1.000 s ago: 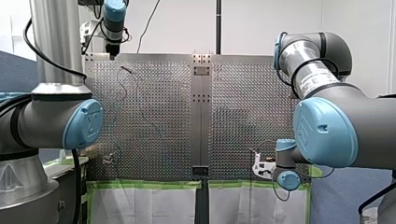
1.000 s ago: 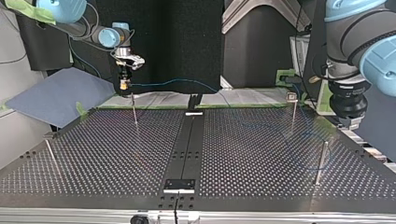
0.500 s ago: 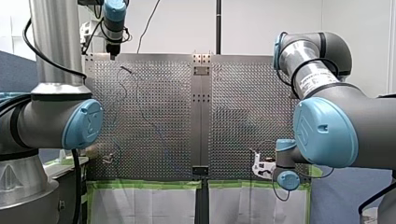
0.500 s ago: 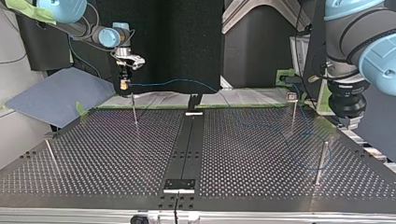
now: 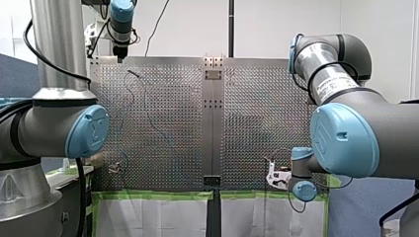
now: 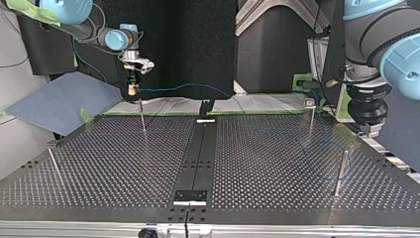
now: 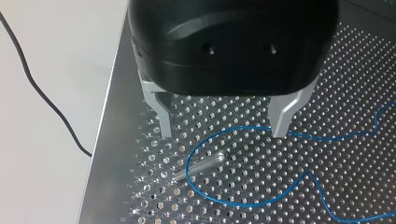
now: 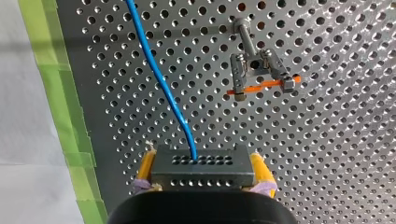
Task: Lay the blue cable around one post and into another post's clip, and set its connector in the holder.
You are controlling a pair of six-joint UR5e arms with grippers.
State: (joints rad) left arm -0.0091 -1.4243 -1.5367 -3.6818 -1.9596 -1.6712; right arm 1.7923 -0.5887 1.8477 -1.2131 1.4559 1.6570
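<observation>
My right end effector (image 8: pixel 201 163) is clamped on the connector (image 8: pixel 215 173). Its yellow pads (image 8: pixel 145 165) press the two short sides of this dark grey rectangular block, whose face carries rows of small holes. The blue cable (image 8: pixel 154 71) leaves the middle of that face and runs ahead of the end effector as a thin, glossy, gently curved line over the perforated surface (image 8: pixel 327 154). Beside the cable and well ahead of the fingers stands a clip-topped post (image 8: pixel 254 63), a slim metal rod with a small metal clamp head and an orange strip (image 8: pixel 264 85) across it. The cable does not touch it. A band of green tape (image 8: pixel 51 70) edges the surface on the cable's other side.

In the top view, this end effector (image 6: pixel 131 90) hangs above the surface's far edge at the left. The cable (image 6: pixel 183 87) sags from it towards the right.

My left end effector (image 7: pixel 222 133) is black with bare metal fingers (image 7: pixel 279 126) spread wide, holding nothing, above the surface. Under it the cable (image 7: pixel 188 163) bends in an open loop at a plain metal post (image 7: pixel 201 166). I cannot tell whether the loop encloses the post's base. From there the cable wanders off in loose waves.
</observation>
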